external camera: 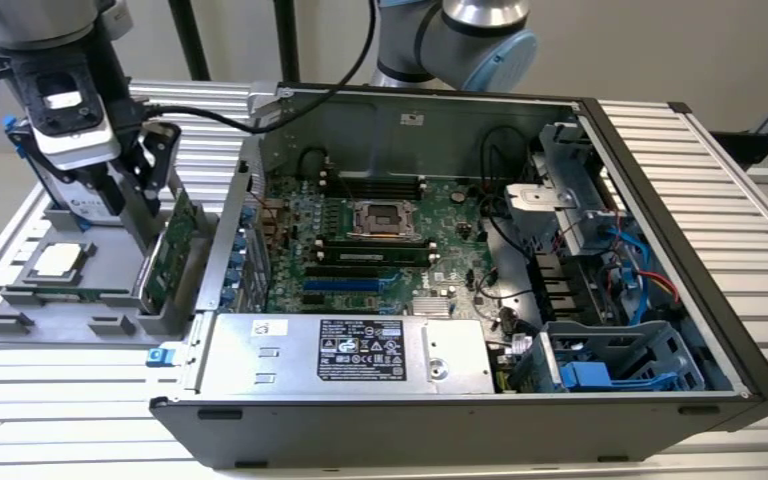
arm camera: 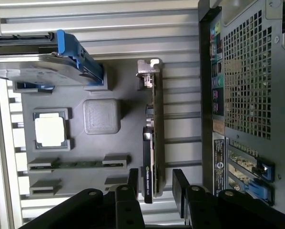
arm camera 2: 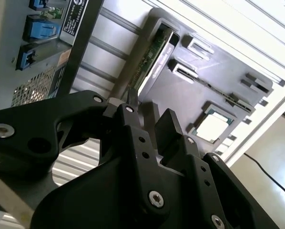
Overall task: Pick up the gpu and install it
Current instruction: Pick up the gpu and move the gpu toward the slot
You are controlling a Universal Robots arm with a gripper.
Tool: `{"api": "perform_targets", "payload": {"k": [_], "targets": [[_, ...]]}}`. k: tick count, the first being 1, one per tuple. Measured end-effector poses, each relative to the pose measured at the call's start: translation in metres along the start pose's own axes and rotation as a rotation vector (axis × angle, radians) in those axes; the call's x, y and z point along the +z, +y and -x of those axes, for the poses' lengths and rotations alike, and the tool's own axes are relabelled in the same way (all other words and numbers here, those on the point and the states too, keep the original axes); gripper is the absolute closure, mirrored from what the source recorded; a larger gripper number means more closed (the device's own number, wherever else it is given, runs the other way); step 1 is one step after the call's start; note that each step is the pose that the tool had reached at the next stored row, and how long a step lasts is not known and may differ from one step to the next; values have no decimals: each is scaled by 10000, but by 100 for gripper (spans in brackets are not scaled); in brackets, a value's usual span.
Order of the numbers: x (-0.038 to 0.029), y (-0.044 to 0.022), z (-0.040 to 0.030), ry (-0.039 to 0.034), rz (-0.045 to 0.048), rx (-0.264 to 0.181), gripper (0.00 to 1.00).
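Observation:
The gpu (external camera: 175,245) stands on its long edge in a slot at the side of the grey parts tray (external camera: 37,312) that is nearest the open computer case (external camera: 651,210). Edge-on in the first wrist view, the gpu (arm camera: 154,129) shows a black shroud face, a green board face and a silver bracket at its far end. My gripper (external camera: 153,212) hangs over the card, open. In the first wrist view my gripper (arm camera: 156,185) has one finger on each side of the card's near end, with a gap on both sides. The second wrist view shows the gpu (arm camera 2: 152,52) just beyond my gripper (arm camera 2: 149,114).
The tray also carries a processor (arm camera: 50,131), a memory stick (arm camera: 78,164) and a silver hard drive with blue rails (arm camera: 47,71). The case lies open on the ribbed metal table, with its motherboard (external camera: 371,240) and power supply (external camera: 344,350) exposed. The case wall is close beside the card.

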State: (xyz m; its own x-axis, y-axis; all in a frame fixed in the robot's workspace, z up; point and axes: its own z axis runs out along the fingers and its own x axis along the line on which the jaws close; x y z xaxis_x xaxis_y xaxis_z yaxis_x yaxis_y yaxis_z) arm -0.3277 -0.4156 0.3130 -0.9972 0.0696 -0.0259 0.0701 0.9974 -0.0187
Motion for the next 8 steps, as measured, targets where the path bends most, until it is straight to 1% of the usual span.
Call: {"api": "perform_targets", "payload": {"k": [8], "targets": [[81, 2, -1, -3, -26, -1, 0]]}}
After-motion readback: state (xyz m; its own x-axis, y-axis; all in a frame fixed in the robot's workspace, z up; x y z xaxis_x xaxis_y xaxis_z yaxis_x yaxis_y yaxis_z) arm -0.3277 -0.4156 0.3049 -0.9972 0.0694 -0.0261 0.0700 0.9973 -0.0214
